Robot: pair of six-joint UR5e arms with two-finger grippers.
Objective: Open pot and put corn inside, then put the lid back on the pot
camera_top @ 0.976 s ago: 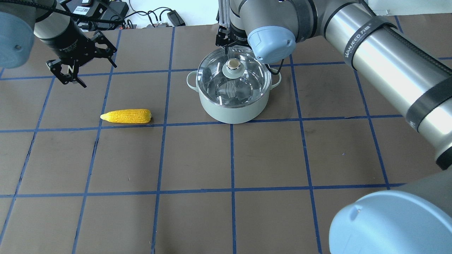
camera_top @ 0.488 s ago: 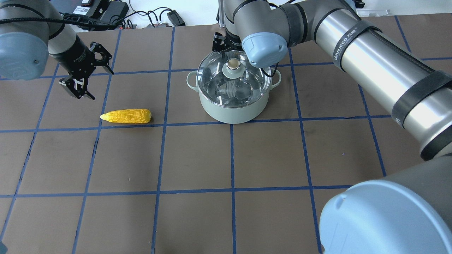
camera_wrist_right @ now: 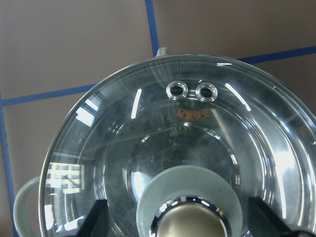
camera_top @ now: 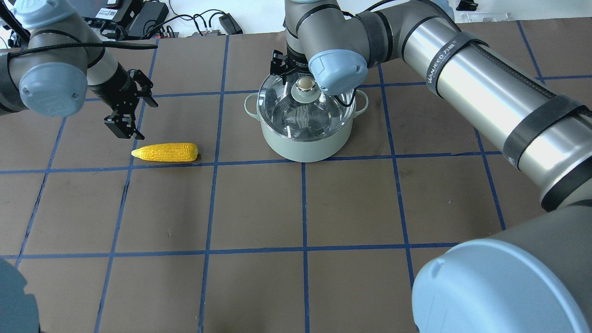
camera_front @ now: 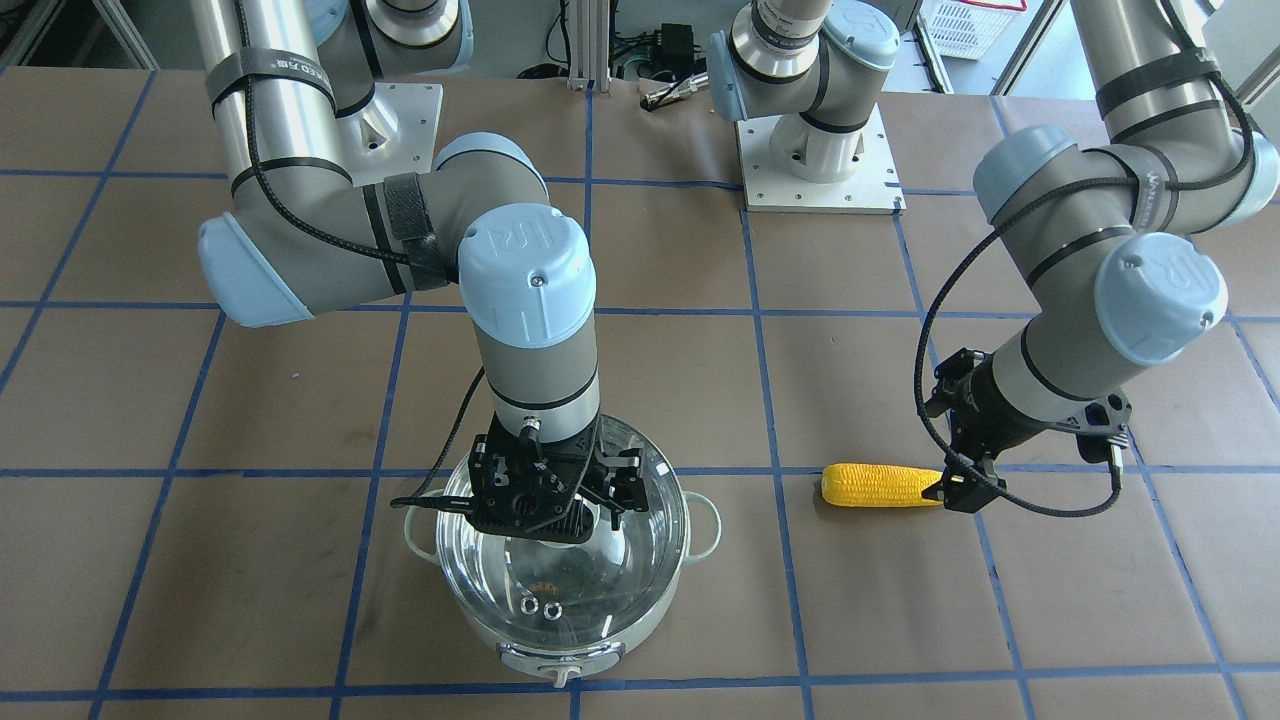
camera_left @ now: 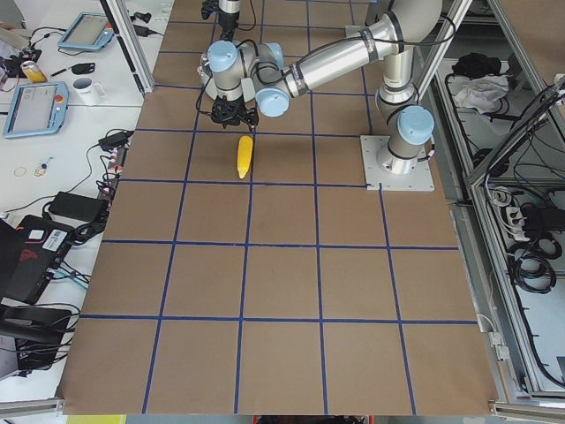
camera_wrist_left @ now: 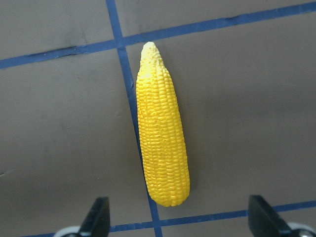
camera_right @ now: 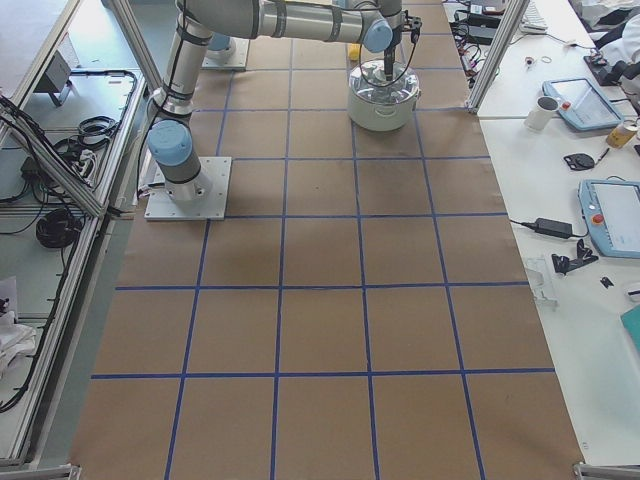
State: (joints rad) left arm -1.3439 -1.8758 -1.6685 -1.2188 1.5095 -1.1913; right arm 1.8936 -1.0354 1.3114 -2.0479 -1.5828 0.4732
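Right hand [camera_front: 560, 505], open and empty, straddles the knob [camera_top: 305, 84] of the lid [camera_wrist_right: 123, 133] for lifting. Left hand [camera_wrist_left: 180, 217], open and empty, hovers over the corn [camera_wrist_left: 160, 138], at 9 o'clock from the pot [camera_top: 303, 143] in the overhead view.

The corn [camera_top: 165, 152] I saw was bright yellow, ribbed with neat rows of kernels and paling to cream at its pointed tip, on a brown worktop [camera_top: 259, 208] ruled into squares by blue tape lines [camera_top: 304, 203]. The pot [camera_top: 303, 147] was pale mint green with a shiny steel inside, its lid [camera_top: 277, 99] clear glass with a beige knob [camera_top: 305, 84] on a pale green base.
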